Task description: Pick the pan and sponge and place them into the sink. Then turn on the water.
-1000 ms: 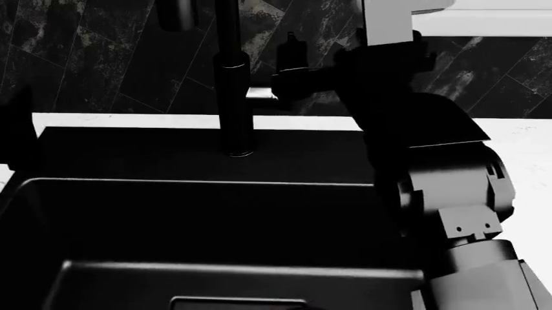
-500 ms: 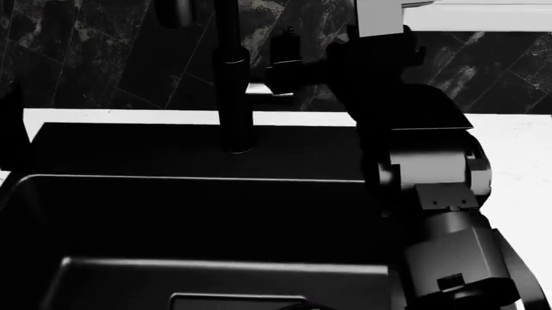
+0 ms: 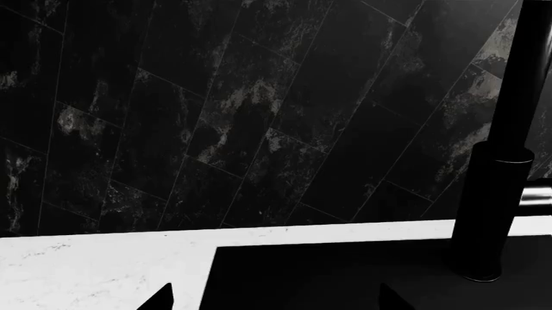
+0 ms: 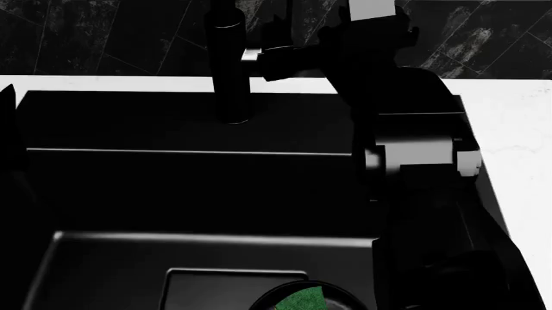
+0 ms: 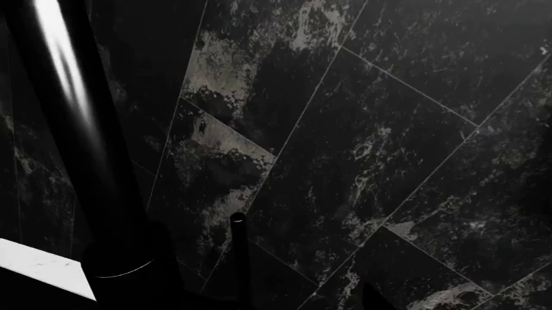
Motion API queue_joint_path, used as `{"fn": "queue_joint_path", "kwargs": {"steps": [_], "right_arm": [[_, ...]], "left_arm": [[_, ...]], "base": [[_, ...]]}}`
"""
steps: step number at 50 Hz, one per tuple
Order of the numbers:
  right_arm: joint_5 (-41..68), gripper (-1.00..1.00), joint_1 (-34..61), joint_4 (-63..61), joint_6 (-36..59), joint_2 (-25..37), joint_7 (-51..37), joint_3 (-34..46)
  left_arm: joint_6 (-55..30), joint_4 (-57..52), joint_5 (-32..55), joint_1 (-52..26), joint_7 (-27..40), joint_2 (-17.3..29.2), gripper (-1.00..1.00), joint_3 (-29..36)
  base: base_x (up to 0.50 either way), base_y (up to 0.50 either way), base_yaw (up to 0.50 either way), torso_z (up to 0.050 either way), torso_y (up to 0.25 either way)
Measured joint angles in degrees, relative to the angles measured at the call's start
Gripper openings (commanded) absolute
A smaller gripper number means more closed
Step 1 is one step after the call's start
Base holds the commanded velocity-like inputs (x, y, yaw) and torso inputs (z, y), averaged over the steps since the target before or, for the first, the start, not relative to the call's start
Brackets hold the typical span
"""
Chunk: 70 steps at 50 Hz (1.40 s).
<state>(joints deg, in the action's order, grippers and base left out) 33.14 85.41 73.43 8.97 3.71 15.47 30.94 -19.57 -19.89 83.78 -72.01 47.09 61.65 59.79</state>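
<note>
Sink (image 4: 172,194) fills the head view, set into the white worktop (image 4: 509,110), and from left to right it shows a dark left wall, the tap (image 4: 229,64) rising from the back ledge, then the right arm reaching up beside the tap. Low in the basin, beside the drain plate (image 4: 216,287), the sponge (image 4: 302,300) shows its green face inside a round dark rim that I take for the pan (image 4: 345,298); both seem already placed. So the water is the step in hand. The left gripper (image 3: 274,298) hangs over the sink's left corner, jaws apart and empty. The right gripper (image 4: 280,58) is just beside the tap's short bright lever (image 4: 250,54); whether its jaws are parted I cannot tell. A good move needs the lever squarely between the jaws, then a slow, even swing without pushing on the tap.
</note>
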Motion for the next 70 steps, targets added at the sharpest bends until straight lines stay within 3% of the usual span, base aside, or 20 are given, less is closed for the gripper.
{"fn": "queue_joint_path", "kwargs": {"steps": [19,41,70], "right_arm": [[-4.03,1.0,1.48,1.4,0.33,-1.09,1.77,-4.47],[-12.92,1.0,3.1,1.08,1.19,-2.14,3.64,-14.09],[-21.64,1.0,3.68,1.54,1.03,-2.64,2.41,-22.15]], "left_arm": [[-0.37,0.18,-0.51,0.3,-0.33,-0.09,1.0,0.22],[-0.09,0.45,-0.52,0.42,-0.27,0.04,1.0,-0.23],[0.53,1.58,0.7,1.63,-0.5,0.11,1.0,-0.55]], "base": [[0.0,0.0,0.0,0.003,-0.035],[0.0,0.0,0.0,0.012,-0.152],[0.0,0.0,0.0,0.0,-0.001]]}}
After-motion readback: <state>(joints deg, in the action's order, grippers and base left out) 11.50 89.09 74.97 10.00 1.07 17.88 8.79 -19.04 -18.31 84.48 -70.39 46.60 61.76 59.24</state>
